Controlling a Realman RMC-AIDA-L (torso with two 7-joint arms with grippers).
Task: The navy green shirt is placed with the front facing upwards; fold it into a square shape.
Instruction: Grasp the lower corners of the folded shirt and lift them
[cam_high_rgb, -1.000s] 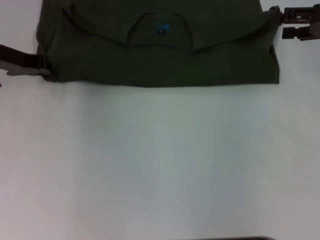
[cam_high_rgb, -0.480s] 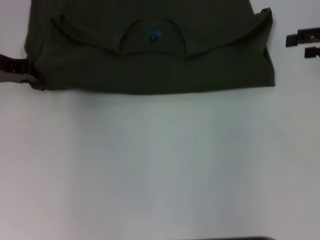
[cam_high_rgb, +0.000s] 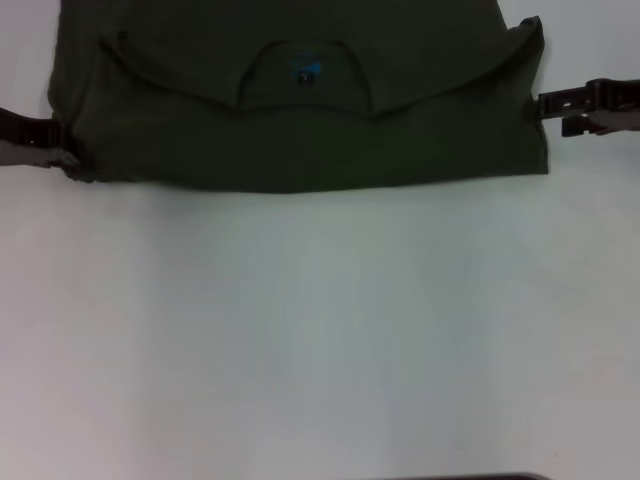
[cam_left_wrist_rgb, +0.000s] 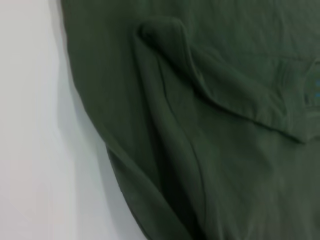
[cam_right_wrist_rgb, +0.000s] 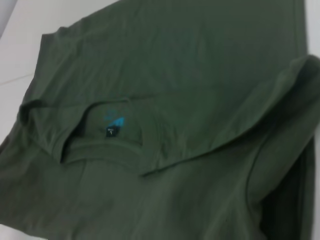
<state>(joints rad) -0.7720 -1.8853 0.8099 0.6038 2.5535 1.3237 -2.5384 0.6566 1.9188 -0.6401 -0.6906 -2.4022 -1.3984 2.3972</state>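
Head view first: the left gripper (cam_high_rgb: 50, 145) sits tucked at the left edge of the shirt (cam_high_rgb: 300, 130), where it was a moment ago; it has cloth pinched. The shirt lies folded at the far side of the table (cam_high_rgb: 320, 330), collar (cam_high_rgb: 305, 75) and blue label (cam_high_rgb: 303, 70) showing. Over on the right, the right gripper (cam_high_rgb: 545, 105) has swung back in to the shirt's right edge, fingers parted, holding nothing — probably lining up the next fold.

A bare white table (cam_high_rgb: 320, 330) spreads before me, and I see a thin dark strip (cam_high_rgb: 460, 477) at its near edge.
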